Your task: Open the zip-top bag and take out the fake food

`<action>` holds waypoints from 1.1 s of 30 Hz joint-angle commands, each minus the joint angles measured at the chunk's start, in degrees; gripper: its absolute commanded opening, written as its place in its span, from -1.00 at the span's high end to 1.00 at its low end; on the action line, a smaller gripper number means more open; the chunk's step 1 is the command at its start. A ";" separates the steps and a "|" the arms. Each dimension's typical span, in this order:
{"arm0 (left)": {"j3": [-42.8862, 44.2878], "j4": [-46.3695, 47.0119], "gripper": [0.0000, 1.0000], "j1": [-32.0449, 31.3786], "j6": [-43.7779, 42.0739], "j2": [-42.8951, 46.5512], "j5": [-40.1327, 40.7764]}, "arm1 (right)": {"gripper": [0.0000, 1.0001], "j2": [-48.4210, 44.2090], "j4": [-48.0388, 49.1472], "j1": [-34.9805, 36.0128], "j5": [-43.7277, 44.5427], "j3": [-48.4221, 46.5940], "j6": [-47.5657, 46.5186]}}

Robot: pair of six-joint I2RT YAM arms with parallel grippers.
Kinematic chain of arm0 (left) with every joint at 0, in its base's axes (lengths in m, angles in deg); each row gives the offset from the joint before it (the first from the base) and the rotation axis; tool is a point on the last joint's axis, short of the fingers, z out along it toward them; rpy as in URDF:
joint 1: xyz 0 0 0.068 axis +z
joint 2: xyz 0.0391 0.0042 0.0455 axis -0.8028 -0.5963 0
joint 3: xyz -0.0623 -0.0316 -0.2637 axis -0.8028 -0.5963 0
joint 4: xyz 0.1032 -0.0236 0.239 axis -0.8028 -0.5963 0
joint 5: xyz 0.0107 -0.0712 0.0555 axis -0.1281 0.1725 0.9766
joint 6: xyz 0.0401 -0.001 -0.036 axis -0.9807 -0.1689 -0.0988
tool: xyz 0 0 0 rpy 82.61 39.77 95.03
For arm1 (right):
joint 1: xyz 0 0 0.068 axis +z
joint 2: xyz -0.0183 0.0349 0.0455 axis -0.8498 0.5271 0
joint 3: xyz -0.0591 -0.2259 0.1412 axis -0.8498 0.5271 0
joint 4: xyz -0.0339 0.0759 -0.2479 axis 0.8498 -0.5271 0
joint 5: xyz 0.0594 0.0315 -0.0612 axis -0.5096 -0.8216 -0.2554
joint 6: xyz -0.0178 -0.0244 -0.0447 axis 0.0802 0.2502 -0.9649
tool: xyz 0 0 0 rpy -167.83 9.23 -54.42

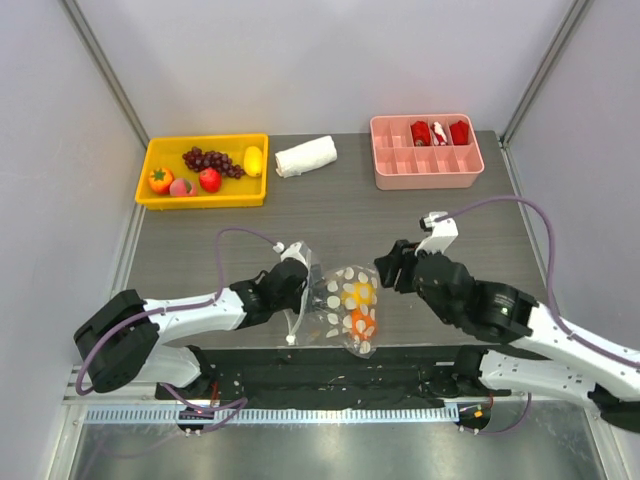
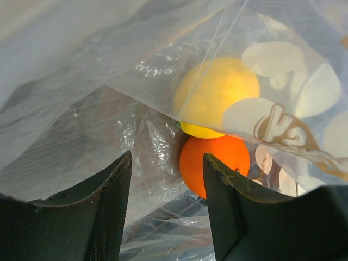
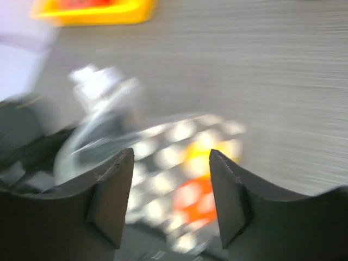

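The zip-top bag (image 1: 345, 312), clear with pale dots, lies on the table near the front, between my two grippers. Through the plastic show two pieces of fake food, a yellow fruit (image 1: 357, 293) and an orange one (image 1: 362, 320). My left gripper (image 1: 311, 291) sits at the bag's left end. In the left wrist view it (image 2: 167, 163) is open, with crinkled film behind its fingers and the yellow fruit (image 2: 217, 89) and the orange fruit (image 2: 215, 160) just ahead. My right gripper (image 1: 384, 268) is open just right of the bag, gripping nothing. Its own view is blurred, with the bag (image 3: 163, 155) beyond its gripper (image 3: 171, 157).
A yellow tray (image 1: 205, 201) at the back left holds purple grapes (image 1: 210, 160), a yellow fruit (image 1: 253, 160) and red ones. A rolled white cloth (image 1: 305, 156) lies beside it. A pink divided tray (image 1: 425, 181) with red items stands at the back right.
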 commanded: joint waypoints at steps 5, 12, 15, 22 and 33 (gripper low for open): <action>-1.52 8.13 -0.14 -0.12 0.90 0.93 -2.11 | 0.38 11.20 6.21 -27.22 -10.89 13.67 -2.86; -1.88 13.05 -0.34 -0.12 0.38 -0.12 -2.11 | 0.74 19.47 21.94 -27.14 -19.84 18.16 -5.77; -1.00 14.63 -0.37 -0.12 -0.59 -1.53 -3.78 | 0.75 21.93 25.81 -27.14 -24.15 19.65 -5.59; 2.34 14.46 -0.39 -0.12 -2.79 -6.18 -3.69 | 0.78 25.80 32.23 -27.14 -33.12 20.98 -4.10; 4.80 16.39 -0.36 -0.21 -3.40 -15.15 -4.04 | 0.89 29.84 39.00 -27.14 -42.27 23.17 -0.58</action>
